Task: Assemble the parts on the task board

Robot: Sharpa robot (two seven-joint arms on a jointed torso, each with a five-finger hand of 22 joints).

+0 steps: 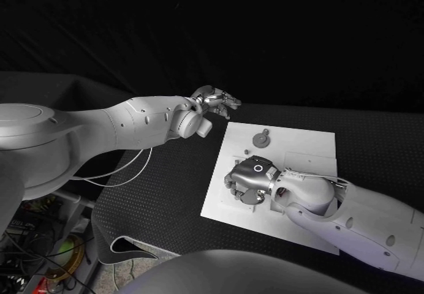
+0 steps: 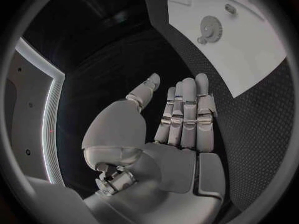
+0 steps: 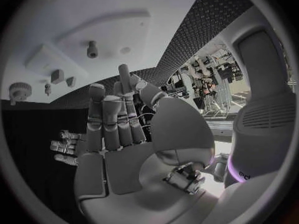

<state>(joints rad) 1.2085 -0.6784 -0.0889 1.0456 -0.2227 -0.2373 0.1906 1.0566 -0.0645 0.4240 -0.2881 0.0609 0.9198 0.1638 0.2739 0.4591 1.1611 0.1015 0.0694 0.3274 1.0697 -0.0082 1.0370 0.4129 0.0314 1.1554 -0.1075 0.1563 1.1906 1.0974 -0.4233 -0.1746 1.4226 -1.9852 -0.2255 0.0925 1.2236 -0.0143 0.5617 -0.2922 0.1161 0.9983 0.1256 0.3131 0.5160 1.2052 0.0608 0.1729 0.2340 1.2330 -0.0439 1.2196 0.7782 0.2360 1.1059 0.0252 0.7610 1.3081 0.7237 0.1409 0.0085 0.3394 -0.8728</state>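
- The left silver many-fingered hand (image 1: 215, 100) hovers over the black textured tabletop (image 1: 159, 184), just beyond the far left corner of the board; its fingers (image 2: 185, 109) are stretched out straight and side by side, grasping nothing.
- The flat white rectangular task board (image 1: 300, 144) lies in the middle of the tabletop, tilted slightly in the head view.
- A small grey toothed gear wheel (image 1: 261, 140) lies flat near the board's far edge, with a smaller round peg (image 1: 262, 131) just beyond it; in the left wrist view the gear (image 2: 212, 27) shows fine teeth round its rim.
- The right silver many-fingered hand (image 1: 252, 180) is over the board's near left part, palm down; its fingers (image 3: 118, 119) are curled and closed on something.
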